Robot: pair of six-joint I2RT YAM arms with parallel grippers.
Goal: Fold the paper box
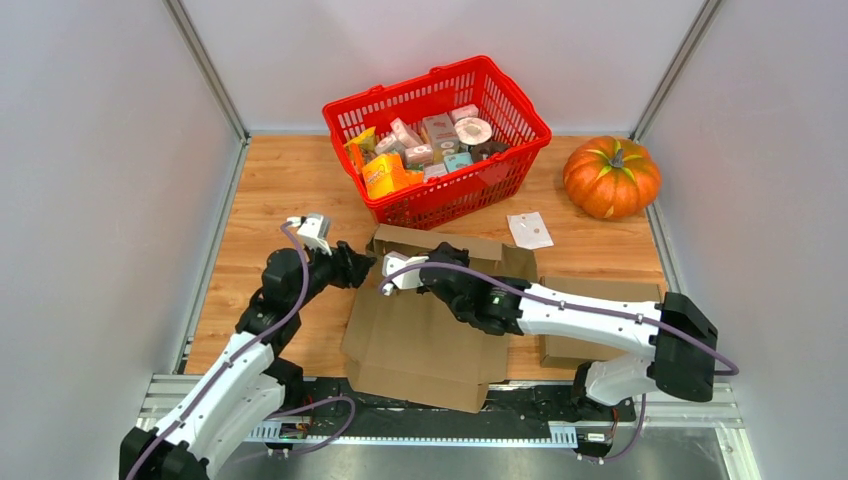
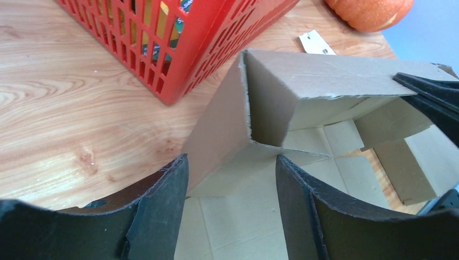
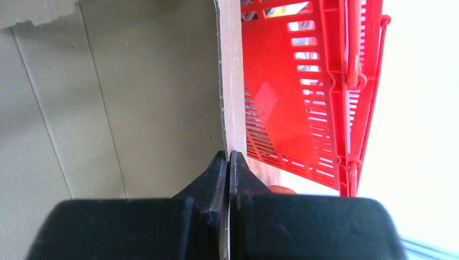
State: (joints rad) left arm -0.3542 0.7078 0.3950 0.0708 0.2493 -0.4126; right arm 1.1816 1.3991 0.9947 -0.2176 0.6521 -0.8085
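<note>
The paper box (image 1: 420, 335) lies mid-desk, mostly flat, just in front of the red basket (image 1: 450, 195), with its far wall and left flap raised

The left gripper (image 1: 358, 268) sits at the box's left edge; in the left wrist view its fingers (image 2: 162, 206) stand wide apart, straddling the foot of the raised left flap without pinching it

The right gripper (image 1: 435, 265) reaches across the box from the right; in its wrist view its fingers (image 3: 216, 179) are shut on the upright cardboard wall, tips pinching its edge

A pumpkin (image 1: 611, 178) stands at the far right of the desk (image 1: 280, 190), a small white packet (image 1: 529, 230) lies between it and the box, and a second flat cardboard piece (image 1: 590, 288) lies under the right arm
</note>
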